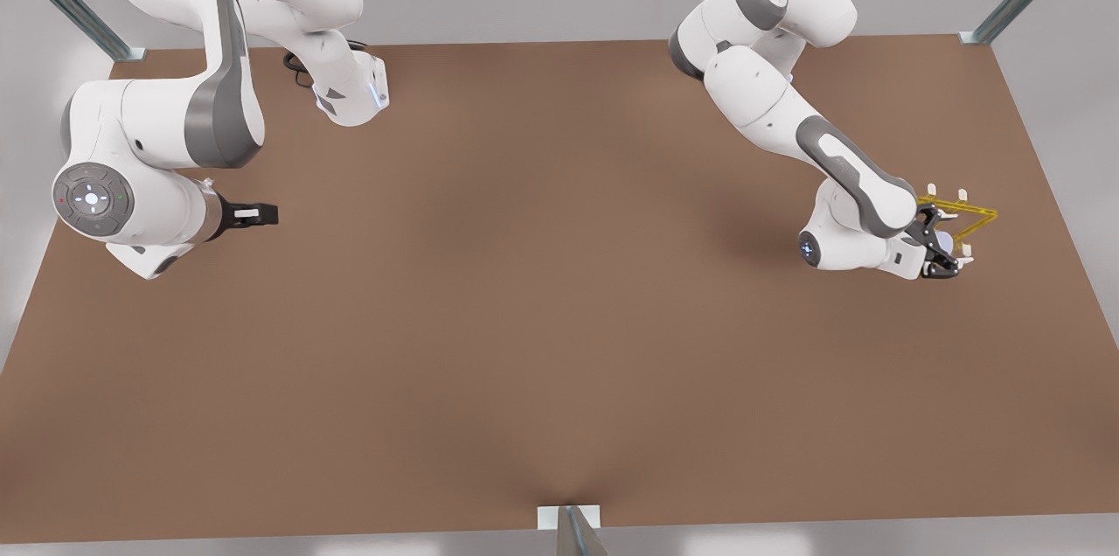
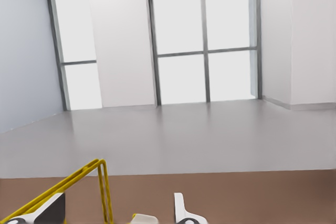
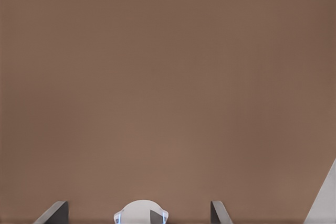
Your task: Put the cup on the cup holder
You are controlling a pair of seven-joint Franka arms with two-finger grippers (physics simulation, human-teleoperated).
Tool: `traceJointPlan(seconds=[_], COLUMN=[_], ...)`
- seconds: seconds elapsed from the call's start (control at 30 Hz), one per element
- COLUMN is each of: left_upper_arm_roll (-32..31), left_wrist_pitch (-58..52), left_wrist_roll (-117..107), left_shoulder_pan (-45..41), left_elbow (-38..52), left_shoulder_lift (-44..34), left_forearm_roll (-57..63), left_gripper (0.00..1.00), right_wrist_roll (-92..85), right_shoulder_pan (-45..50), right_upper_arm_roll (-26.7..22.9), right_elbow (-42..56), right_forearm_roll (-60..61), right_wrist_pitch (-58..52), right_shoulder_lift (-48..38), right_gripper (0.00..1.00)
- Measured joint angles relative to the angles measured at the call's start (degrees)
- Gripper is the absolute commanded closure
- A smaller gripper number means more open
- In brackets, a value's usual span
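The yellow wire cup holder [image 1: 966, 219] stands on the brown table at the front view's right. My left gripper [image 1: 941, 252] is right at its near side, and a bit of the lavender cup [image 1: 947, 239] shows between its dark fingers, but it is open around the cup. In the left wrist view, yellow wire of the cup holder [image 2: 84, 179] runs past one of the fingertips [image 2: 51, 211], with a white-tipped peg [image 2: 144, 217] between them. My right gripper [image 1: 265, 213] waits at the front view's left, open, over bare table; its fingertips [image 3: 54, 211] stand wide apart.
The brown table [image 1: 542, 276] stretches wide between the two arms. The cup holder sits close to the table's edge at the front view's right. A metal post [image 1: 573, 530] stands at the middle of the near edge. Beyond the table, the left wrist view shows a grey floor and tall windows.
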Motion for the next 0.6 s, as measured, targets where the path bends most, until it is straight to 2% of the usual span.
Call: traceJointPlan(seconds=[0.07, 0.13, 0.2, 0.27, 0.3, 0.33, 0.4, 0.43, 0.47, 0.5, 0.53, 0.6], left_upper_arm_roll=[0.58, 0.74, 1.08, 1.33, 1.24, -2.64, -22.63, -37.41, -56.64, -71.37, -78.20, -79.79], left_wrist_pitch=[-0.38, -5.50, -19.47, -35.21, -42.09, -47.91, -56.56, -59.33, -61.14, -61.87, -62.08, -62.87], left_wrist_roll=[-0.58, -0.46, 3.72, 10.87, 15.01, 19.32, 27.84, 32.24, 36.59, 41.06, 45.84, 54.70], left_shoulder_pan=[-2.59, -10.41, -15.03, -10.46, -7.67, -3.33, 10.99, 20.75, 31.83, 40.53, 45.45, 49.06], left_elbow=[0.06, 5.05, 27.13, 49.16, 56.29, 61.43, 69.20, 70.77, 70.84, 65.90, 59.84, 55.71], left_shoulder_lift=[-1.98, -11.95, -16.55, -17.86, -18.42, -20.66, -26.65, -30.21, -32.88, -37.26, -42.08, -46.85], left_forearm_roll=[0.07, -1.43, -14.29, -28.21, -34.97, -40.40, -46.15, -46.03, -42.75, -39.20, -36.77, -36.59], left_gripper=[0.00, 0.00, 0.00, 0.00, 0.00, 0.00, 0.00, 0.00, 0.00, 0.00, 0.00, 0.00], right_wrist_roll=[0.00, 0.00, 0.01, 0.01, 0.02, 0.03, 0.03, 0.05, 0.04, -0.09, -0.42, -0.96], right_shoulder_pan=[-0.03, -0.03, -0.01, -0.19, -0.25, -0.15, 0.45, 1.01, 1.17, 0.42, -0.25, -0.66], right_upper_arm_roll=[0.00, 0.00, 0.00, 0.00, -0.01, 0.01, 0.05, 0.08, 0.10, 0.07, 0.07, 0.04], right_elbow=[0.02, 0.02, 0.02, 0.20, 0.22, 0.25, 0.16, 0.29, 1.06, 2.80, 3.94, 4.83], right_forearm_roll=[0.00, 0.00, -0.01, -0.01, 0.01, 0.04, 0.23, 0.38, 1.30, 2.44, 3.35, 4.58], right_wrist_pitch=[0.00, 0.00, 0.00, 0.00, 0.01, 0.03, 0.15, 0.45, 0.87, 1.23, 1.53, 1.99], right_shoulder_lift=[0.00, 0.00, 0.00, 0.00, 0.03, 0.18, 0.63, 0.79, 0.82, 0.81, 0.78, 0.72], right_gripper=[0.00, 0.00, 0.00, 0.00, 0.00, 0.00, 0.00, 0.00, 0.00, 0.00, 0.00, 0.00])
